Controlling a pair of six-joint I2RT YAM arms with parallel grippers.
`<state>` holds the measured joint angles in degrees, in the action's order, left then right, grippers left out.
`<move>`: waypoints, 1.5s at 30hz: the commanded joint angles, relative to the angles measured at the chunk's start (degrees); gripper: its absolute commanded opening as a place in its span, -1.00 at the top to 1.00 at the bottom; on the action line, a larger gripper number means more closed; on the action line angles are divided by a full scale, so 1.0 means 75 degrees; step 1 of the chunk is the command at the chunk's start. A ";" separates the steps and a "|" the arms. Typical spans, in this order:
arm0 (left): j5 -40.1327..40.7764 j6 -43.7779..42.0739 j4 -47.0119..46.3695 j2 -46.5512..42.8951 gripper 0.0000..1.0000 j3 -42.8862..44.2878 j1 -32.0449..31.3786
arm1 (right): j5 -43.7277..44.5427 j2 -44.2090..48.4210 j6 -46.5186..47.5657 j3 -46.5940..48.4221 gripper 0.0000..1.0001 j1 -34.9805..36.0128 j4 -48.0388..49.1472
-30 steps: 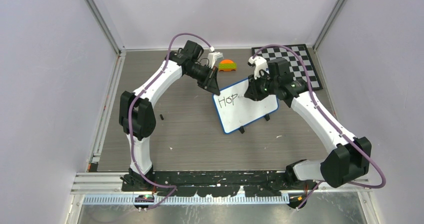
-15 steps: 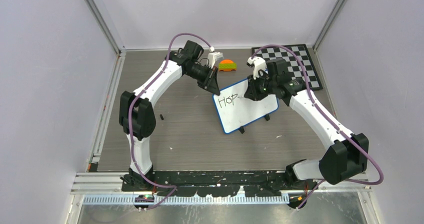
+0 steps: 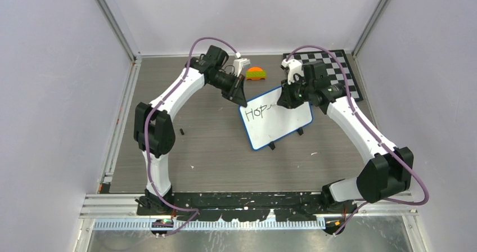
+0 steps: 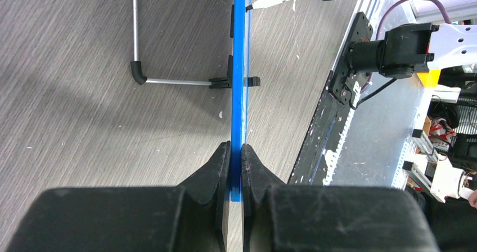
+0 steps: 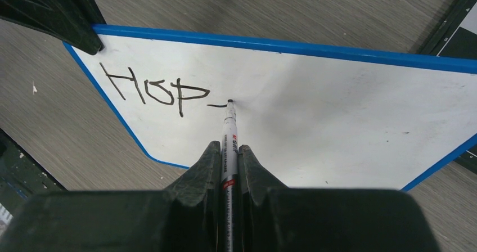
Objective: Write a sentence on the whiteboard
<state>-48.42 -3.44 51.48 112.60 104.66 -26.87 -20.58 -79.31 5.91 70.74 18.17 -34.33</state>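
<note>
Whiteboard (image 3: 277, 127) mid-frame on tabletop (image 3: 214, 151). Left claw (image 4: 236, 146) pinches its blue rim at upper-left corner. Right claw (image 5: 228, 147) grips marker (image 5: 230, 127), tip on board. Right wrist and top external views show "HOP" clearly; only left wrist view shows wire stand (image 4: 152, 81).

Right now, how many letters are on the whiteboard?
3: H, O and P, side by side near the whiteboard corner the left gripper clamps. A short stroke follows, at the marker tip.
</note>
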 commanded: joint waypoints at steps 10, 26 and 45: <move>-0.0162 0.0015 0.0026 -0.0033 1.00 0.0318 0.0007 | -0.0248 0.0052 -0.0068 0.0070 0.99 0.0293 0.0322; -0.0128 -0.0021 0.0061 0.0001 1.00 0.0325 0.0003 | 0.0146 0.0168 0.0247 -0.0277 1.00 0.0228 0.0256; -0.0197 -0.0572 0.0652 0.0236 0.93 0.0913 -0.0061 | -0.0235 0.0405 0.0333 0.0488 0.99 -0.0018 -0.0459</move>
<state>-48.45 -4.71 53.52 113.43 106.61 -27.03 -20.53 -79.37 8.14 70.65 18.26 -37.06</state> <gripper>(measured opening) 0.096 0.173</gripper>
